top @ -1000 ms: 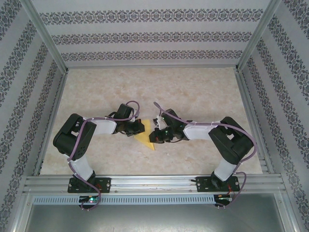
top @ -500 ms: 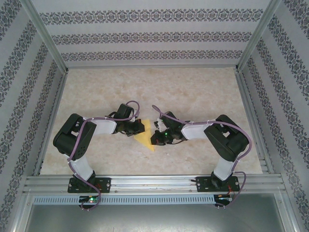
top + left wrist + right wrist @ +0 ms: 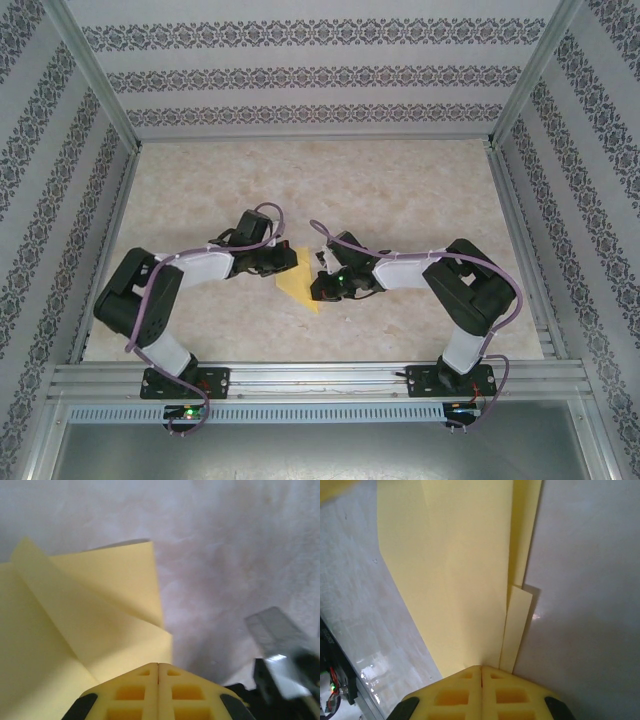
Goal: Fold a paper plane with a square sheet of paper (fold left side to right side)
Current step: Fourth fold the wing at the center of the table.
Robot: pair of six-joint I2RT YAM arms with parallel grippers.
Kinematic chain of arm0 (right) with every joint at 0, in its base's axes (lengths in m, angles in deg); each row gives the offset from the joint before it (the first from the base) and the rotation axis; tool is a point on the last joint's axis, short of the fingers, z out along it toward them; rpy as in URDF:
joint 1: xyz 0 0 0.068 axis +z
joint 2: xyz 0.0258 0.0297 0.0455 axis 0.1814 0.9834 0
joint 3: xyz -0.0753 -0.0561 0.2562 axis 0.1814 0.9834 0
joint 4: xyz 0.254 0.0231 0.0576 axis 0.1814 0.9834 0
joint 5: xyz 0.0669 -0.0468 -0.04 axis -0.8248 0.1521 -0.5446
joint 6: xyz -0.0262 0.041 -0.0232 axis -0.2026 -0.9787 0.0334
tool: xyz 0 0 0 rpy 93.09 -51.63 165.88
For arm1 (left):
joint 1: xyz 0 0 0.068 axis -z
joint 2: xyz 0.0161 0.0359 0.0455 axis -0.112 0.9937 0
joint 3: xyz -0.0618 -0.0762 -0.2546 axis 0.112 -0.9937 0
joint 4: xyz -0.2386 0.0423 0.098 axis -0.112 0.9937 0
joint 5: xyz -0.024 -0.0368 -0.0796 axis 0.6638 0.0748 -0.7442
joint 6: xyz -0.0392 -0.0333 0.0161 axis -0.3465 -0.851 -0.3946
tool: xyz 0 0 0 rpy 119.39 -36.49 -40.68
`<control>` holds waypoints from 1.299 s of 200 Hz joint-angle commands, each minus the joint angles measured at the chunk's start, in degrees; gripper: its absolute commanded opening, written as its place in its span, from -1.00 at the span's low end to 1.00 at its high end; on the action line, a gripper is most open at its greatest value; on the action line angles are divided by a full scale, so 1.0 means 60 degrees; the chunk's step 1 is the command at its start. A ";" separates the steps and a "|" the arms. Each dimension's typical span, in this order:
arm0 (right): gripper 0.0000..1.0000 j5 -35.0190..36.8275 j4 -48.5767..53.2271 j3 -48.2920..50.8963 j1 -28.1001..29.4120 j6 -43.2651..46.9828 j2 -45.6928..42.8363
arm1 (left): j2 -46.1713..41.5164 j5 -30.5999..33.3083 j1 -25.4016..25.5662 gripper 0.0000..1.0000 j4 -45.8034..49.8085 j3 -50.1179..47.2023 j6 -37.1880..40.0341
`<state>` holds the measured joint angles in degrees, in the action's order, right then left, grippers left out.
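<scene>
The square sheet of paper is yellow and folded into a pointed, layered shape. It lies flat on the marble table between the two arms. My left gripper is shut, its tips raised a little above the paper's upper left part. In the left wrist view its closed tips sit over the folded flaps of the paper. My right gripper is shut too, at the paper's right edge. In the right wrist view its tips touch the paper beside a narrow strip of a lower layer.
Aluminium rails run along the near edge and both sides. Patterned walls close in the table at the back and sides. Part of the right arm shows at the lower right of the left wrist view.
The left arm's elbow has swung down and to the left, and its gripper has risen slightly over the paper. The right gripper has turned slightly. Both stayed shut.
</scene>
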<state>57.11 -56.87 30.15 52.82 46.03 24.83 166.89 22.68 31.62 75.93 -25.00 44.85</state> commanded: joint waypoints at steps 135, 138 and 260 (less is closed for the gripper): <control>-1.00 0.3051 0.2898 -0.0247 0.0683 0.0676 0.0827 | 0.0569 -0.0770 0.0593 -0.96 -0.2200 -0.0956 -0.0610; -1.00 0.3095 0.2970 -0.0280 0.0700 0.0703 0.0841 | 0.0595 -0.0695 0.0599 -0.96 -0.2126 -0.0933 -0.0598; -1.00 0.3784 0.4184 -0.0610 0.0878 0.1065 0.1270 | 0.1394 0.0309 -0.0208 -0.98 -0.1425 -0.0672 -0.0313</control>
<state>69.78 -43.17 22.30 57.87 50.67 26.16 173.12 20.06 33.17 65.51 -29.98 41.20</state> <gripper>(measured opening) 0.049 0.044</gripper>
